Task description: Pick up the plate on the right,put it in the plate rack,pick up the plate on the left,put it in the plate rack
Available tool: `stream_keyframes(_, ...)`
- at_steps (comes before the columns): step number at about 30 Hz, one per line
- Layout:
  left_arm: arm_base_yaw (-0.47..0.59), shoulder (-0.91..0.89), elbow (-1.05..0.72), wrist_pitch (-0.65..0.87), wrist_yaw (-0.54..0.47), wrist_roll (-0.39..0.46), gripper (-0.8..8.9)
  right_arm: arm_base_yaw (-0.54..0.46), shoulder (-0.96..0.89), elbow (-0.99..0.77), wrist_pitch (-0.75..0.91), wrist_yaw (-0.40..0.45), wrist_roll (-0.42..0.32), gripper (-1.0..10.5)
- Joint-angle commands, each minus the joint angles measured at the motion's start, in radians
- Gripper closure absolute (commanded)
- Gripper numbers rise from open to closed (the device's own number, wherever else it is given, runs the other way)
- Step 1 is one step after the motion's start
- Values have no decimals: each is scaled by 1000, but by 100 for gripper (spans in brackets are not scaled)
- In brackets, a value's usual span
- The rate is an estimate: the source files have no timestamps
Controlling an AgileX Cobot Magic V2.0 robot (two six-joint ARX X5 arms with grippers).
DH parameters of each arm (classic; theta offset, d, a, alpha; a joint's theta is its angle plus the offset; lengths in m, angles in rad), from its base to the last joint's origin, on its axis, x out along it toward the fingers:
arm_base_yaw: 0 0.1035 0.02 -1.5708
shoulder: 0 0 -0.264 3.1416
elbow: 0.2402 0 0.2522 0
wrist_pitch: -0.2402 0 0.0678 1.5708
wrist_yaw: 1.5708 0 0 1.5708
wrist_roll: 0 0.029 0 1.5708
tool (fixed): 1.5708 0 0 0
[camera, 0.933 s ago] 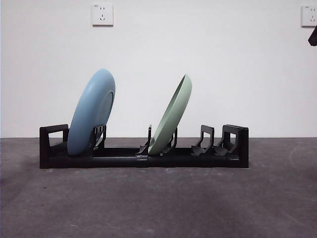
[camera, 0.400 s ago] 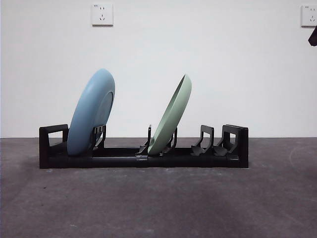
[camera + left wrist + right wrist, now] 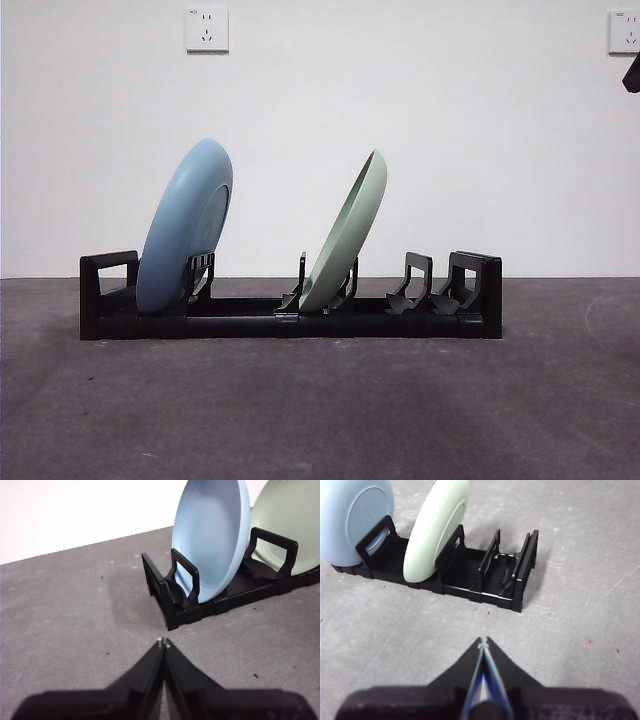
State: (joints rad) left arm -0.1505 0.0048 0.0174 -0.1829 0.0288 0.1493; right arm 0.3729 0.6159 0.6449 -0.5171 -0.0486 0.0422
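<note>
Grey tabletop bears black plate rack (image 3: 290, 322) holding blue plate (image 3: 183, 230), green plate (image 3: 346, 235); both end effectors closed, empty.

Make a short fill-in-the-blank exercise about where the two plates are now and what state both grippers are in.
1. The blue plate and the green plate both stand in the black ____.
2. Seen from the front, the plate nearer the middle of the plate rack is the ____ one.
3. The left gripper and the right gripper are both ____ and hold nothing.

Missing words: plate rack; green; shut
</note>
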Motion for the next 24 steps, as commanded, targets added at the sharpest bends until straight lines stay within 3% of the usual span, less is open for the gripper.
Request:
stream_keyframes(1,4,-3,-14,2,-2,8,817,1,-1,-7,7,3,12,945)
stream_keyframes(3,4,-3,-14,2,-2,8,817,0,-23,-7,0,9,-13,945)
stream_keyframes(5,4,-3,-14,2,-2,8,817,-37,-91,-9,-13,55,-107,945)
stream_keyframes(7,4,-3,-14,2,-2,8,817,-103,-172,-23,-12,26,-141,945)
stream_keyframes(12,4,-3,-14,2,-2,8,817,-240,-407,-218,142,-32,-145,945)
stream_keyframes(17,4,-3,-14,2,-2,8,817,-238,-524,-460,308,-32,-130,945)
stream_keyframes(24,4,-3,-14,2,-2,8,817,-199,-584,-572,317,-31,-110,945)
